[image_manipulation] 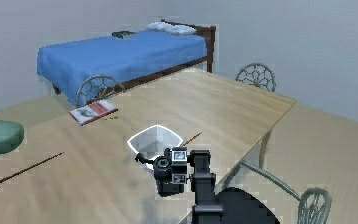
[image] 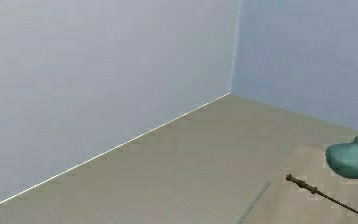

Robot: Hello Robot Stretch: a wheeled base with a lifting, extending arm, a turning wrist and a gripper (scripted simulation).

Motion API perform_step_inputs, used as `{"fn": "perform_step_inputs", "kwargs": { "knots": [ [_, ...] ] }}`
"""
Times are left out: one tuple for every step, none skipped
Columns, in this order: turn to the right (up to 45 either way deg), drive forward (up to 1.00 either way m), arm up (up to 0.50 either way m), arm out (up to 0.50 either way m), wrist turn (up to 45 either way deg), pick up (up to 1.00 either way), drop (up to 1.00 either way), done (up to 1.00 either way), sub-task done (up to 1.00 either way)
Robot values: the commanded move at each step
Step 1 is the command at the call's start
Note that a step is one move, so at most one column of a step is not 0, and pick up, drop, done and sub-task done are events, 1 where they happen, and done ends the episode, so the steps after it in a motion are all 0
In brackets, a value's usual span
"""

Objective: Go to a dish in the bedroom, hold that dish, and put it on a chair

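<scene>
A broad rectangular table (image_manipulation: 227,105) of smooth pale wood spreads across the arm side view. The white dish (image_manipulation: 152,142) stands on it just below centre. It is a shallow, round-cornered bowl with a thin glossy rim and a shadowed hollow. The gripper (image_manipulation: 164,172) is a dark blocky body on a dark square arm (image_manipulation: 209,200) that rises from 6 o'clock. It sits at about 5 o'clock of the dish, very near it. Because the dish stands on the table right behind the fingers, it cannot be told how they stand or whether they have hold of anything. The step in hand looks like taking hold of the dish. It would likely go best if the fingers meet the thin rim squarely, since the slick, hard-looking wall could slide away. A straight lift would clear the thin brown stick (image_manipulation: 190,135) at 2 o'clock of the dish. 3 chairs with curved wire backs stand around the table: the far chair (image_manipulation: 257,75) at 1 o'clock, the side chair (image_manipulation: 97,90) at 10 o'clock, and the near chair (image_manipulation: 312,205) at 4 o'clock, closest to the arm. A flat book (image_manipulation: 94,112) lies at 10 o'clock of the dish, and a bed (image_manipulation: 107,55) with a soft blue cover stands at 11 o'clock. In the forward view, a rounded teal vase (image: 349,157) and a slim rod (image: 322,190) rest on the table corner at 4 o'clock, before plain pale blue walls (image: 97,70).
</scene>
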Motion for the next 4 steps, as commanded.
{"fn": "perform_step_inputs", "kwargs": {
  "knots": [
    [0.0, 0.0, 0.0, 0.0, 0.0, 1.0, 0.0, 0.0, 0.0],
    [0.0, 0.0, 0.1, 0.0, 0.0, 0.0, 0.0, 0.0, 0.0],
    [0.0, 0.0, 0.08, 0.0, 0.0, 0.0, 0.0, 0.0, 0.0],
    [0.0, 0.0, 0.0, 0.0, -45.0, 0.0, 0.0, 0.0, 0.0]
  ]
}}
